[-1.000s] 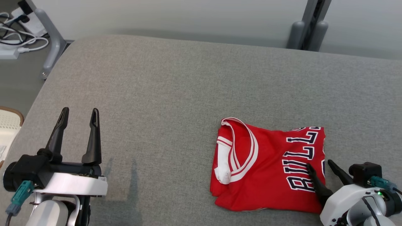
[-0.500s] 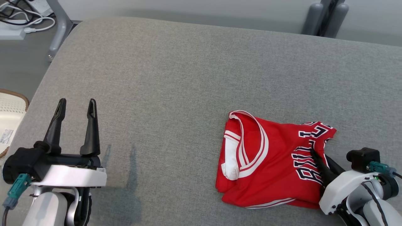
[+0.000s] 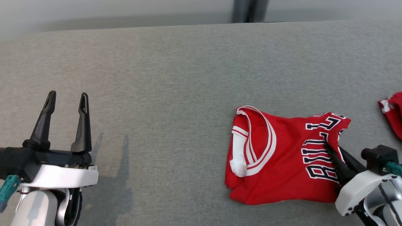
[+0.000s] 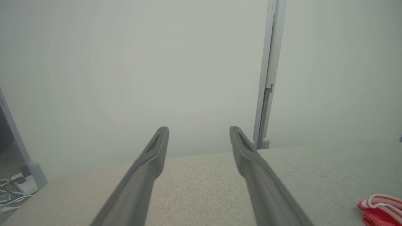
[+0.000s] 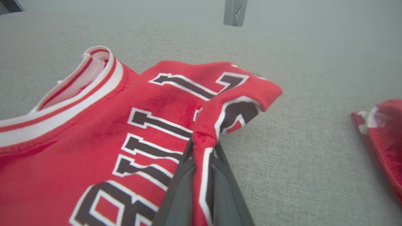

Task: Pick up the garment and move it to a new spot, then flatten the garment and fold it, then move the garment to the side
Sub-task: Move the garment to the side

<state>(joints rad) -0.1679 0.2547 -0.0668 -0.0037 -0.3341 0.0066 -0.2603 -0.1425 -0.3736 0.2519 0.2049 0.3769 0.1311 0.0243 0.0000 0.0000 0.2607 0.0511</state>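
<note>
Now the right tool [image 5: 203,146] is clamped on the right edge of the red garment [image 3: 282,163], where a second ago its fingers stood apart. That edge is now bunched and raised. The garment lies on the grey counter [image 3: 172,78], at the right. The left tool [image 3: 66,96] stays apart. Farther right, another red cloth [image 3: 394,113] came into view as the camera turned.

a pinched fold of the jersey [image 5: 94,125] is covering the tips of the right gripper [image 5: 204,142] and hiding part of the black lettering. the right wrist view's edge is cutting off a second red cloth [image 5: 383,135], leaving its kind unclear. haze is blurring the wall [image 4: 125,62] in the left wrist view.
</note>
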